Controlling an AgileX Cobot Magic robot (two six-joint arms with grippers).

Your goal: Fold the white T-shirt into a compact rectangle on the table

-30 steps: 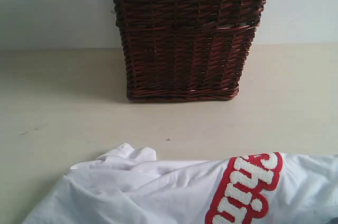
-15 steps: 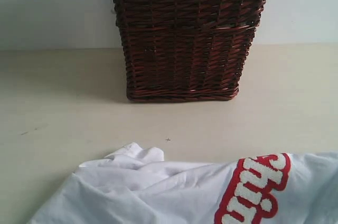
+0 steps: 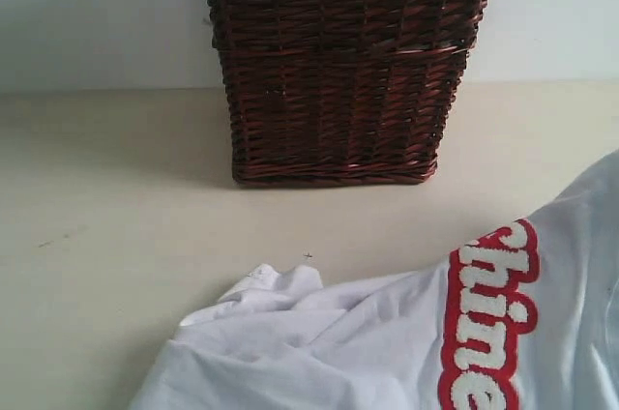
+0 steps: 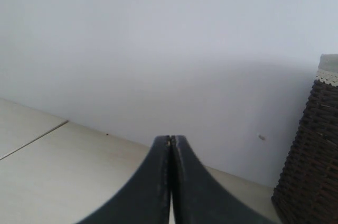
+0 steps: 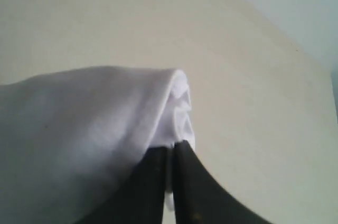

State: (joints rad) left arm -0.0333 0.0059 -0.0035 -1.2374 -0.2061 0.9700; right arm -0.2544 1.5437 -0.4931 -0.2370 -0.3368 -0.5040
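The table point(image 3: 106, 188) is a wide, pale cream surface that runs back to a plain wall. The white T-shirt point(image 3: 368, 342) lies across its near right part, in front of the dark wicker basket point(image 3: 338, 72) and apart from it. The cloth is rumpled. A bunched lump sits at its far left edge, and the right side rises off the table toward the right edge of the exterior view. Fuzzy white letters point(image 3: 488, 318) outlined in red run almost vertically there (only "hine" reads clearly).

The right gripper point(image 5: 171, 152) has its jaws pressed together on a rolled fold of the shirt's edge, which it holds above the table. The left gripper point(image 4: 170, 145) is also pressed tight, with nothing between its tips, and it points over the bare table toward the wall.
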